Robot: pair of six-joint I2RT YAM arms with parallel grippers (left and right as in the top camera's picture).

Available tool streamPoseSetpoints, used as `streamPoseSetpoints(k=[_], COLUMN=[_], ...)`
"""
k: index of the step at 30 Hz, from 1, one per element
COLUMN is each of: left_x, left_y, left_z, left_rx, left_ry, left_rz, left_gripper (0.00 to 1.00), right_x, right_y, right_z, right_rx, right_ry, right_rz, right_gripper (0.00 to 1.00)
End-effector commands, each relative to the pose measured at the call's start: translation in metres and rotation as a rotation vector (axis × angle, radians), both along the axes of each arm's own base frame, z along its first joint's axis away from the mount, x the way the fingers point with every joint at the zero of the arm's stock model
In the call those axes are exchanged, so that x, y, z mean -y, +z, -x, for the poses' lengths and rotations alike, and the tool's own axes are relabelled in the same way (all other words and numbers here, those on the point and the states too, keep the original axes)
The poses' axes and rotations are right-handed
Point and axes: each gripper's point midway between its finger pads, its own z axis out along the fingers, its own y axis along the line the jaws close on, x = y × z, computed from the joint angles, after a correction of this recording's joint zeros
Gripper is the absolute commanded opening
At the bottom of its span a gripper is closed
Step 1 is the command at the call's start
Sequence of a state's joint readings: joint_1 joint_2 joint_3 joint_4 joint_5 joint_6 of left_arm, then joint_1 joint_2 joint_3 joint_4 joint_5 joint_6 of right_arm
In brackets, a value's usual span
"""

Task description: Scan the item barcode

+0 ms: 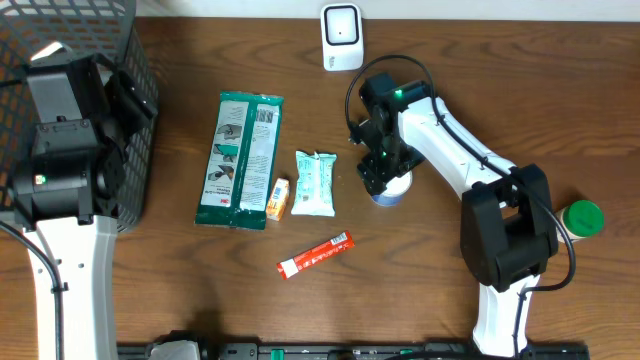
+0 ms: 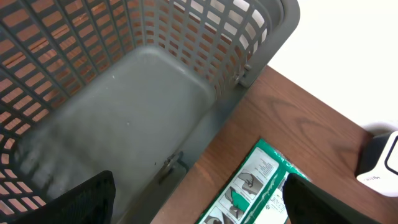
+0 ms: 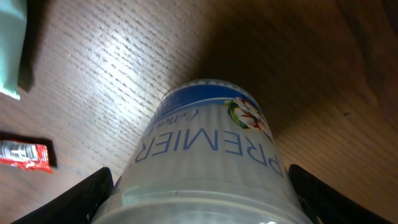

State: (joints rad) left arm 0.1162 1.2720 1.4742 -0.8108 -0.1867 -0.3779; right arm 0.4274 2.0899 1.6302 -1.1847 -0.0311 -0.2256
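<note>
A white round container [image 3: 205, 155] with a blue "PREMIER" label stands upright on the wooden table; from overhead its white top and some of its blue side show under the arm. My right gripper [image 3: 199, 202] reaches down around it, one finger pressed against each side, and the container still rests on the table. The white scanner [image 1: 341, 37] stands at the back edge, beyond the container. My left gripper [image 2: 199, 199] hangs open over the edge of the grey basket [image 2: 155, 93], holding nothing.
A long green packet [image 1: 240, 160] lies left of centre, also showing in the left wrist view [image 2: 249, 186]. Beside it lie a small orange box [image 1: 278, 198], a white-teal pouch [image 1: 315, 183] and a red sachet [image 1: 315, 254]. A green-lidded bottle [image 1: 582, 218] stands far right.
</note>
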Motion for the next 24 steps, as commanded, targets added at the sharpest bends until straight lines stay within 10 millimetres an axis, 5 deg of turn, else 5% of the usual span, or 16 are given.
streamPoseSetpoints(k=[1,10,15,18,24], left_x=[-0.003,-0.003,-0.003,-0.003,-0.003], left_y=[0.001,0.001,0.001,0.001,0.001], left_z=[0.000,0.000,0.000,0.000,0.000], left_rx=[0.000,0.000,0.000,0.000,0.001], left_ry=[0.009,0.009,0.009,0.009,0.009], left_rz=[-0.007,-0.007,-0.007,-0.007,-0.007], left_gripper=[0.84,0.84,0.84,0.84,0.84], right_x=[0.000,0.009,0.003,0.005,0.007], right_y=[0.004,0.004,0.005,0.011,0.035], right_z=[-0.006,-0.023,-0.023,-0.029,-0.044], right_rx=[0.028,0.056,0.007,0.015,0.057], right_ry=[-0.126,-0.593,-0.714,-0.725,-0.622], right_rz=[-0.001,-0.011,-0.071,-0.090,-0.119], right_gripper=[0.60,0.45,0.64,0.99,0.99])
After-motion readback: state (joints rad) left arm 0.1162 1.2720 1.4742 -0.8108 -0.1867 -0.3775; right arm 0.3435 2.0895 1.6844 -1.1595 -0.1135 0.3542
